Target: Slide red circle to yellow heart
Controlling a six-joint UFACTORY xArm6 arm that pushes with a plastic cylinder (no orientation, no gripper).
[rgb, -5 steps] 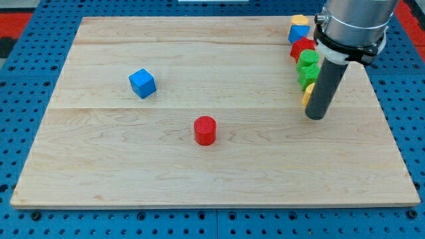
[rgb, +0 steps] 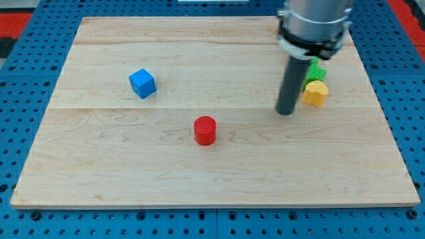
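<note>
Worktop (rgb: 99, 159) of pale wood, read from the view's left: we see a blue cube (rgb: 142, 83), then the red circle (rgb: 205, 130) near the middle. Our tip (rgb: 285, 111) rests well right of it, just left of the yellow heart (rgb: 315, 93), a green block (rgb: 315, 69) behind. We carry no end effector, only this rod.

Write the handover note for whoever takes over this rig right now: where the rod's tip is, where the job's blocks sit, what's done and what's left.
My tip: down on the board, just to the view's left of the yellow heart, not touching it.
Red circle: near the board's middle, well to the view's left of my tip, untouched.
Done: nothing yet; circle and heart are far apart.
Left: bring my tip round to the circle's left side and push it right and slightly up toward the heart.
</note>
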